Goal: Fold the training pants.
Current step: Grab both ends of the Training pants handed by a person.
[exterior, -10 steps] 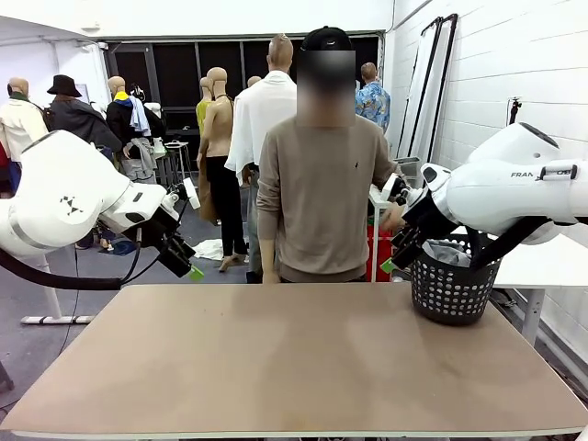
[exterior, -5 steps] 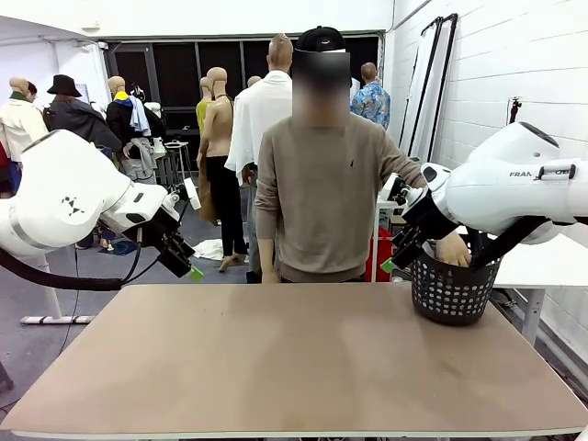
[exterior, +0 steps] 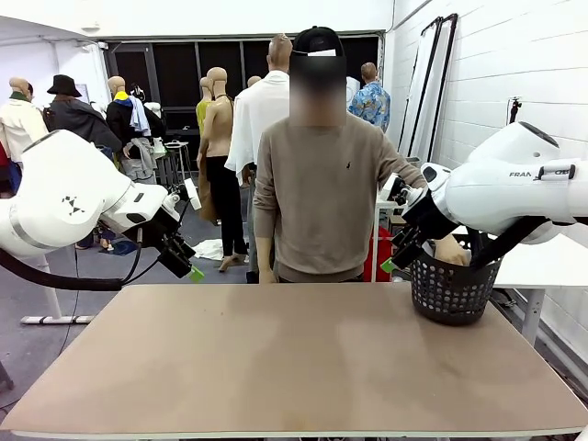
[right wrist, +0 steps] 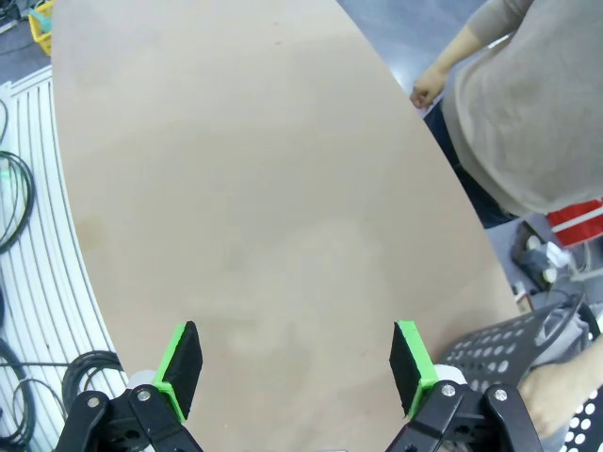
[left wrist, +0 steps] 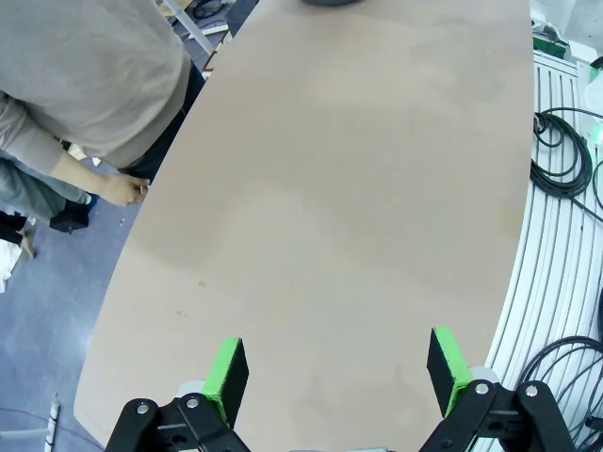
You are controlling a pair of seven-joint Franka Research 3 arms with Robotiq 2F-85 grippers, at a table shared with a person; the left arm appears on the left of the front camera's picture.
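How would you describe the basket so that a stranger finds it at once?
Start at the brown table and go to its far right corner. There stands the basket: black, round, its wall full of holes, a person's hand at its rim.

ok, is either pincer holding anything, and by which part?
Nothing held. The left pincer and right pincer both stand open over the table. The person's hand is in the basket; whether it grips anything cannot be told.

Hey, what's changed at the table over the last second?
The person's hand moved from beside the right arm down into the black basket; whether it holds anything there cannot be told. The right arm and the left arm kept still, jaws open, and the table is unchanged.
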